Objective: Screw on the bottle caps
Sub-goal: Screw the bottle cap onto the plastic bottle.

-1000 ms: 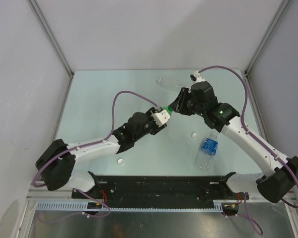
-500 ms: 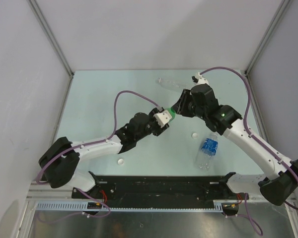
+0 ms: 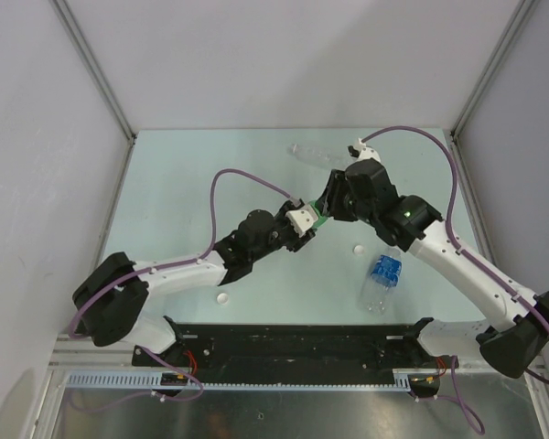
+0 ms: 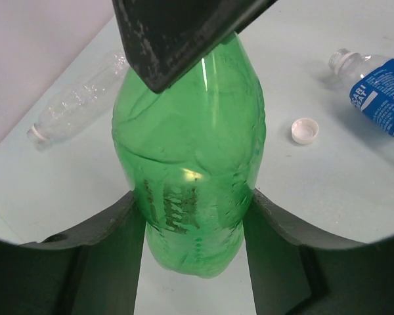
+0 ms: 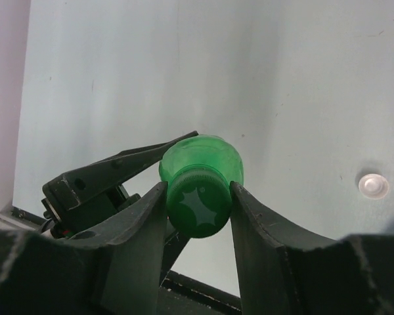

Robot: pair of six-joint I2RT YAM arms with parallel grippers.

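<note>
Two hands work one green bottle (image 4: 190,131): my left hand (image 4: 192,210) clamps its body, my right hand (image 5: 198,197) pinches the green cap (image 5: 197,211), which likely needs a tightening twist next.

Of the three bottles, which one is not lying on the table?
The green bottle: the left gripper holds it up, while the blue-labelled bottle and the clear unlabelled bottle lie on their sides on the table.

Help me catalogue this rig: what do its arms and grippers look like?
The left arm and right arm have white links, black joints and bases, and a looping purple cable each. The right arm shows a small green light. The left gripper and right gripper have black, tapered fingers.
</note>
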